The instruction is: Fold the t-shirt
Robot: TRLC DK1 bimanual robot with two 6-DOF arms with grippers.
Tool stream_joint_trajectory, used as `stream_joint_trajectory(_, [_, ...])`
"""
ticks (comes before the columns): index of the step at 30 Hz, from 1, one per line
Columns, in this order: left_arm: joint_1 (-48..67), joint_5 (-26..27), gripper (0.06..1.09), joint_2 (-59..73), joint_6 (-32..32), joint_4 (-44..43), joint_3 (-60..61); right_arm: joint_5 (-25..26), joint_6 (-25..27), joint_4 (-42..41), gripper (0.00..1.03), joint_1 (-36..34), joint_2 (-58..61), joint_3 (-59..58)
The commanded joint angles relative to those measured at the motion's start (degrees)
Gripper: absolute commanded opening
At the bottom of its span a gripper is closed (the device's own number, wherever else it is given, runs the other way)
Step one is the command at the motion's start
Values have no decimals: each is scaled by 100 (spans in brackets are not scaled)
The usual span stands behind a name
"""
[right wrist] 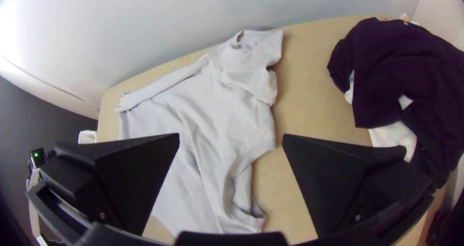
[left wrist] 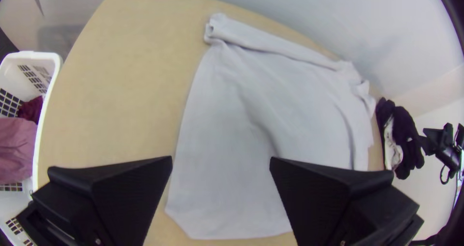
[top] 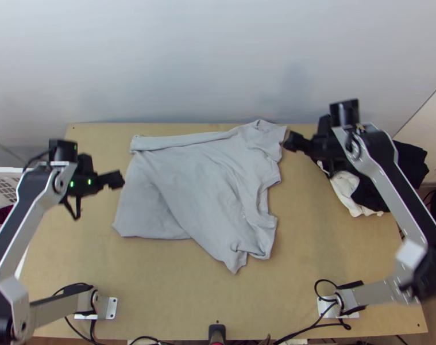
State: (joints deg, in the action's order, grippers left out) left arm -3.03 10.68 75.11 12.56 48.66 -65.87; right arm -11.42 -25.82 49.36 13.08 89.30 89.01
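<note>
Left hand (top: 119, 179) and right hand (top: 290, 141) are both wide apart at the fingers, one near the left edge of the pale grey t-shirt (top: 189, 178) in the top view, the other near its far right corner. The shirt lies on the wooden surface (top: 309, 247), mostly spread but wrinkled, its far edge turned over in a long strip. Dark clothing (top: 410, 158) and white cloth (top: 345, 187) lie bunched to the right; a white basket (left wrist: 34, 56) holding pink cloth (left wrist: 17, 149) stands at the left.
</note>
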Motion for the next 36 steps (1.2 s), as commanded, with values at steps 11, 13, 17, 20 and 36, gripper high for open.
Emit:
stream_joint_trajectory(11, [57,-435,103,-840,-236,-156,2113,-9,16,293,99,863,-2285,-2380])
stream_joint_trajectory(13, [83,-461,103,-735,-183,-243,2218,-1,-19,293,99,863,-2399,-2441])
stream_joint_trajectory(17, [171,-523,97,-427,-78,-358,2333,43,-28,293,99,845,-2470,-2485])
stream_joint_trajectory(20, [347,-619,91,-155,36,-402,2324,43,-81,293,99,863,-2478,-2538])
stream_joint_trajectory(36, [848,-1138,12,39,476,-867,2403,-326,-72,873,99,1636,-2558,-3347])
